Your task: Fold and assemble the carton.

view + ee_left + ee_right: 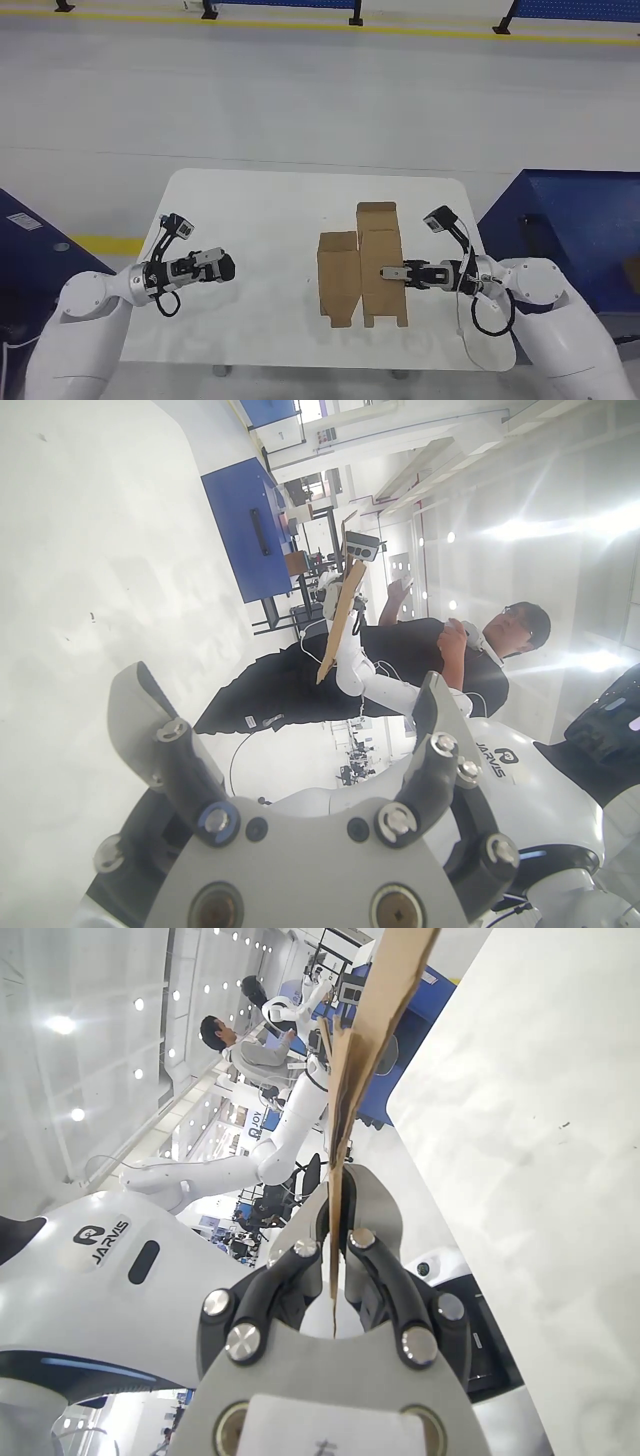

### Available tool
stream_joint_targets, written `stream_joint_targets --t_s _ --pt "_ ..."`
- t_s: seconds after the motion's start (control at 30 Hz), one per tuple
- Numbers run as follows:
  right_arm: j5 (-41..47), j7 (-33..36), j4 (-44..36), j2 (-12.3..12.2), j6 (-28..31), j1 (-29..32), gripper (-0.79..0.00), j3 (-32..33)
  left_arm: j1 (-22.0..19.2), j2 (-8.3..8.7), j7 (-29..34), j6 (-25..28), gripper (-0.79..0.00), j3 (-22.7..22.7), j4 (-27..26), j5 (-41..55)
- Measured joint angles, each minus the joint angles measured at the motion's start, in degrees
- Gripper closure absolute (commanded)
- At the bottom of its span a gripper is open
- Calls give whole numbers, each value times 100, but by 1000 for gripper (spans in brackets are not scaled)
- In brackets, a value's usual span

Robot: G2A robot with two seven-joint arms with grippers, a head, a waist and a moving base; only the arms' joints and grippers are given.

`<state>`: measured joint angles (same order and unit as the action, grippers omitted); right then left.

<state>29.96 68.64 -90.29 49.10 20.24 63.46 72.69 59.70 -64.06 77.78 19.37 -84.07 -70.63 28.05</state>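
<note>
White table w/ flattened carton right of centre, its right edge pinched in the closed jaws of the R gripper. L gripper hangs well apart, jaws wide, empty. Judged best: firm R pinch, L to the free panel

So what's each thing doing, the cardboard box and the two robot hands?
carton: flat, not folded up yet.
right gripper: shut, pinching the carton's edge.
left gripper: open, holding nothing.
</note>
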Motion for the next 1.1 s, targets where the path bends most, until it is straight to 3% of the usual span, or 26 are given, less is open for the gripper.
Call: stream_joint_targets --t_s 0.23,0.33,0.4,0.5,0.97,1.1 --pt "223 -283 65 102 -118 -135 0 -272 311 -111 -1031 191 -785 722 -1021 -600" --pt "148 -366 70 158 -110 -219 0 -474 348 -146 -1284 198 -760 978 -1232 -724" --pt "119 -390 88 190 -112 -278 0 -585 355 -160 -1405 148 -686 1085 -1294 -777" --pt "86 -445 143 234 -88 -364 0 -707 366 -174 -1574 35 -391 1196 -1354 -794" --pt "-99 -626 253 347 -42 -448 0 -918 438 -195 -1669 0 -357 1467 -1628 -519" --pt "-55 -635 238 388 -21 -453 0 -1014 446 -201 -1690 70 -246 1510 -1652 -423"
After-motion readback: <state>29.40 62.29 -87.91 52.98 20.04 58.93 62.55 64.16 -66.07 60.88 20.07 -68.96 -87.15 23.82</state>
